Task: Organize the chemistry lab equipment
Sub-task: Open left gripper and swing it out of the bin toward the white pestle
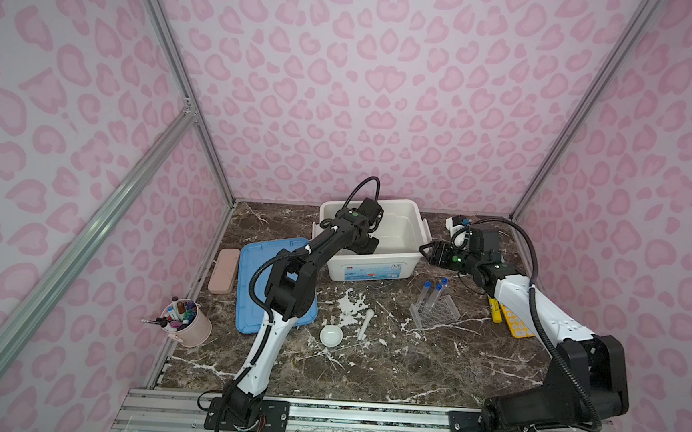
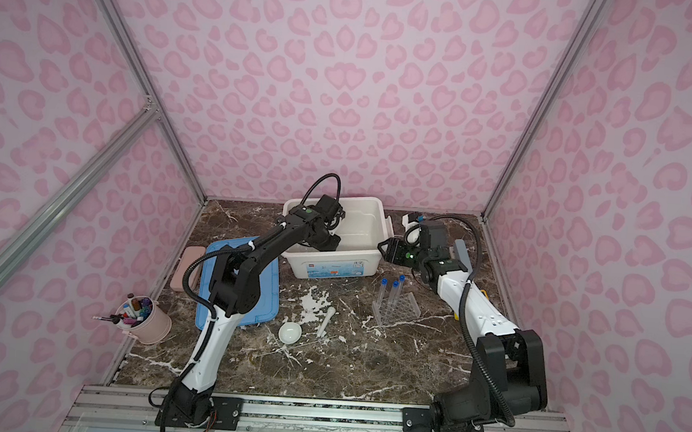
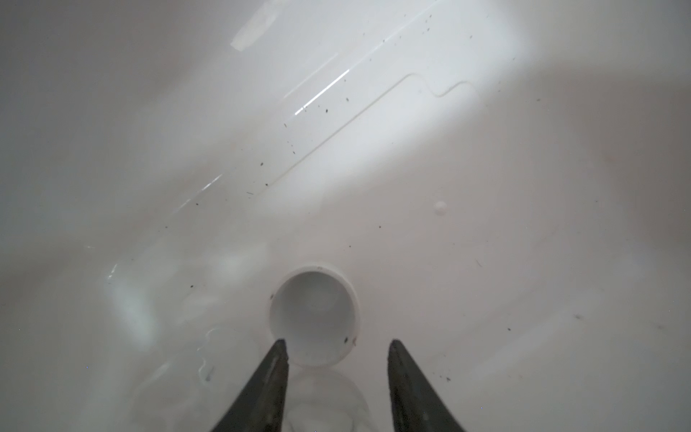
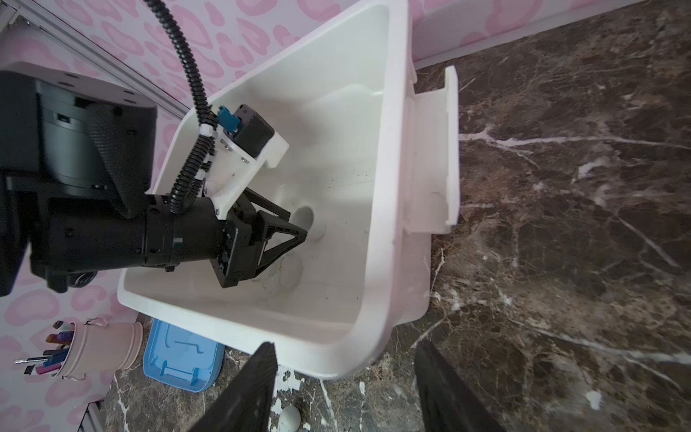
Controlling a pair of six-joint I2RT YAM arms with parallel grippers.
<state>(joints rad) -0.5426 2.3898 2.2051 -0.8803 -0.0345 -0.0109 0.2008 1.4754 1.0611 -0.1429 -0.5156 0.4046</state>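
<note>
White cup [image 3: 314, 318] sits in the bin [image 1: 370, 264]; three blue-capped tubes [image 1: 435, 300] stand in the clear rack [image 1: 439, 313].

Three test tubes [image 1: 434, 299], one rack [image 1: 442, 314]

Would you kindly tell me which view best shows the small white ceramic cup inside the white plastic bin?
The left wrist view: the small white ceramic cup shows clearly, mouth toward the camera, by the left gripper. The right wrist view catches part behind that gripper; both top views hide it.
</note>
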